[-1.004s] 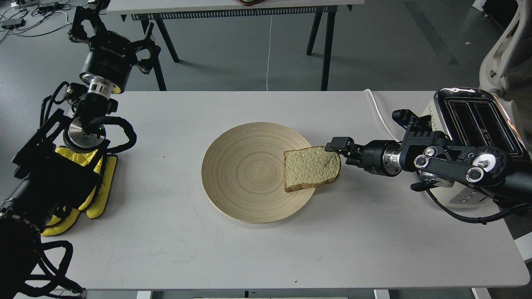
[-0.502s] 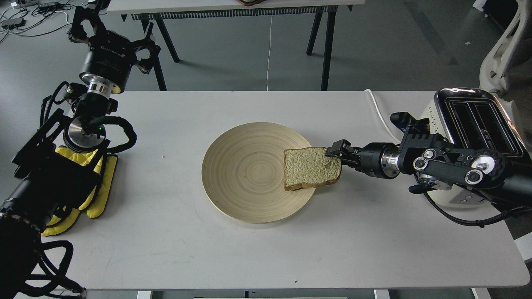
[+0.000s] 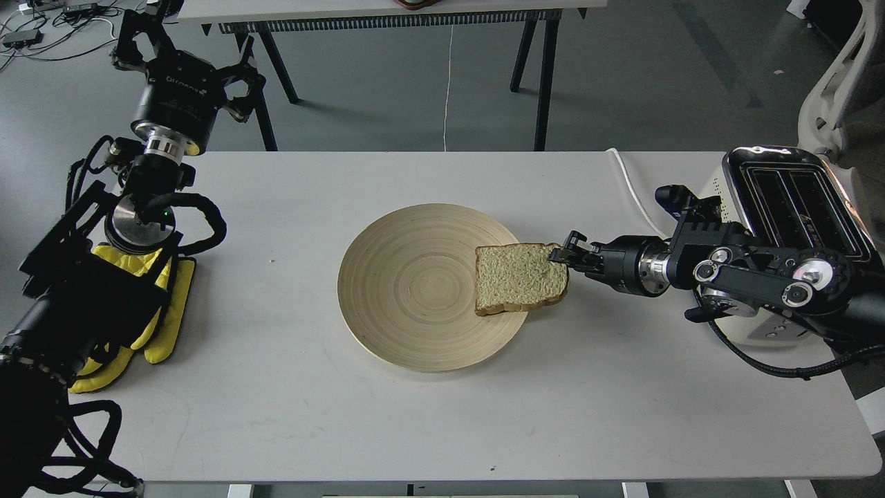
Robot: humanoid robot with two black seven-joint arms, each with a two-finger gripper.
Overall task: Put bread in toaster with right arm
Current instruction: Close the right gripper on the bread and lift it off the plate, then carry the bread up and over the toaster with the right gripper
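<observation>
A slice of bread (image 3: 520, 278) lies on the right rim of a round wooden plate (image 3: 408, 290) in the middle of the white counter (image 3: 429, 422), its right crust hanging out past the rim toward the counter's right edge. The right hand (image 3: 563, 254) reaches in at a downward slant from that right edge and sits at the slice's upper right corner, its dark fingertips touching the crust; they are pinched close together on that corner, though from here I cannot tell for sure whether they have truly clamped it. The bread looks flat, or nearly so, on the plate.

The toaster (image 3: 795, 200), chrome-topped with two long dark slots open to the ceiling, stands at the counter's right edge near the far right corner, partly behind the right arm's wrist joints. A white cable (image 3: 632, 194) runs from it along the counter toward the far edge.

The left hand (image 3: 181, 48) is held high beyond the far left corner, well apart from the plate, its fingers spread wide with nothing between them. Below that arm, by the left edge, a yellow oven mitt (image 3: 166, 311) lies on the counter, partly covered by the arm.
</observation>
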